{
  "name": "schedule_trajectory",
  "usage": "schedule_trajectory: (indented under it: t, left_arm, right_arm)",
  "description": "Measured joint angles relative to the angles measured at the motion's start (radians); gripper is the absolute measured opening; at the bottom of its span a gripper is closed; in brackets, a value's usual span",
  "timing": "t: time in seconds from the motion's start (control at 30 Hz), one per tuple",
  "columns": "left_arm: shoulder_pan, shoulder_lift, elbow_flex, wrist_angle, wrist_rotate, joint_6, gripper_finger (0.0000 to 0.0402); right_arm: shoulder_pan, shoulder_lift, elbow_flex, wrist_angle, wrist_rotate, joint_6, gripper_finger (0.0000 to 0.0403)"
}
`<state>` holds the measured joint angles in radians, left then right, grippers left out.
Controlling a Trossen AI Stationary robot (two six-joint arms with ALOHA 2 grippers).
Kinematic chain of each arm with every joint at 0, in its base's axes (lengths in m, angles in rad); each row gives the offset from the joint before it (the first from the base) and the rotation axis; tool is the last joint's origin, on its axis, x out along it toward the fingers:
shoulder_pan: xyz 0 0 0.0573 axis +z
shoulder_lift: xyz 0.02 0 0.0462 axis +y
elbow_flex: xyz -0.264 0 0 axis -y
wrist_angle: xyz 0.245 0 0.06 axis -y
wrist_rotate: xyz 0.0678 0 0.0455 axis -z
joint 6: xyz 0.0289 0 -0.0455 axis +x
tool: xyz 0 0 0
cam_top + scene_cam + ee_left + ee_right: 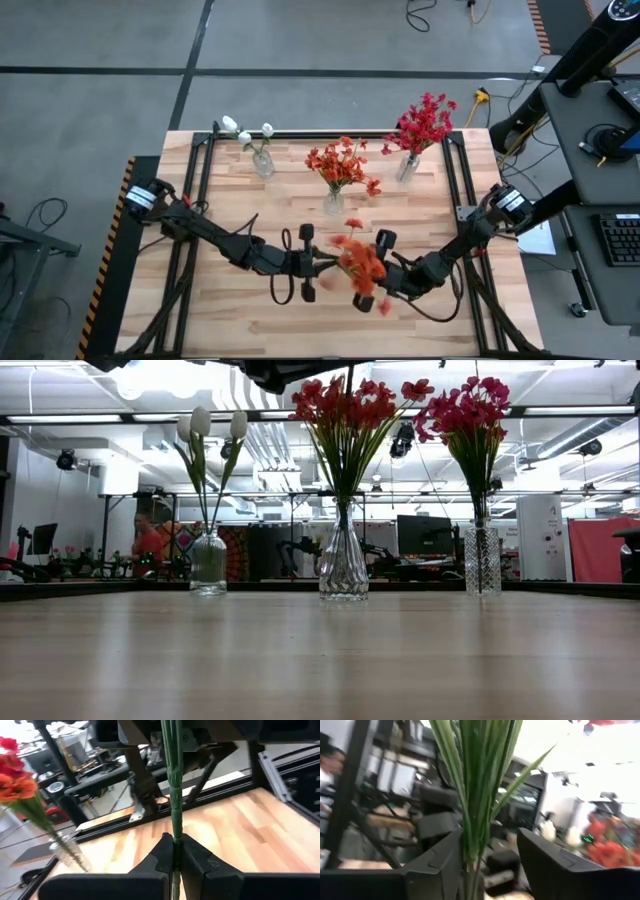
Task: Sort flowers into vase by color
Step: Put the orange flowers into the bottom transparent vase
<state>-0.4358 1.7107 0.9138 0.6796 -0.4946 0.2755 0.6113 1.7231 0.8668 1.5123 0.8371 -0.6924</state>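
Observation:
An orange flower [360, 264] on a long green stem [175, 795] is up in the air over the near middle of the table, between my two grippers. My left gripper [324, 265] comes from the table's left and is shut on the stem. My right gripper [374, 274] comes from the right and is open, its fingers on either side of the leafy stem [472, 795]. At the far side stand three glass vases: one with white flowers [262, 163], one with orange flowers [334, 200] and one with red flowers [407, 166]. My left gripper pinches the bare green stem [174, 836] between its two fingers, which reach in about level from the table's left and lie across it. The stem rises from the fingers, and the flower is lifted clear of the table. My right gripper: the stem's leafy base [470, 857] stands close to one finger [442, 865]; I cannot tell whether it touches.
The wooden table top [230, 200] is bordered by a black frame [200, 170] on the left, right and far sides. In the low view the three vases stand in a row, white [208, 565], orange [343, 565] and red [481, 560], with bare wood in front of them.

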Motion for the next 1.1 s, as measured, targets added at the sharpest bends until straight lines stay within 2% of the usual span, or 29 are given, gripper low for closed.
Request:
schedule_trajectory:
  t: [0.23, 0.37, 0.53, 0.77, 1.03, 1.1]
  left_arm:
    - [0.000, -0.002, 0.000, -0.025, -0.089, 0.004, 0.0000]
    - [-0.001, -0.002, 0.000, -0.045, -0.090, 0.004, 0.0000]
    - [-0.001, -0.002, 0.000, -0.053, -0.092, 0.000, 0.0000]
    - [-0.002, -0.002, 0.000, -0.056, -0.092, -0.014, 0.0008]
    - [-0.002, -0.002, 0.000, -0.054, -0.100, -0.038, 0.0027]
    - [-0.002, -0.002, 0.000, -0.054, -0.091, -0.044, 0.0032]
  right_arm:
    - [0.010, -0.025, 0.077, -0.257, 0.196, 0.061, 0.0215]
    - [0.010, -0.029, 0.145, -0.433, 0.214, 0.087, 0.0220]
    - [0.010, -0.029, 0.210, -0.548, 0.214, 0.118, 0.0211]
    - [0.015, -0.029, 0.228, -0.565, 0.213, 0.167, 0.0154]
    - [0.015, -0.038, 0.230, -0.567, 0.211, 0.185, 0.0032]
    - [0.017, -0.049, 0.231, -0.573, 0.213, 0.190, 0.0016]
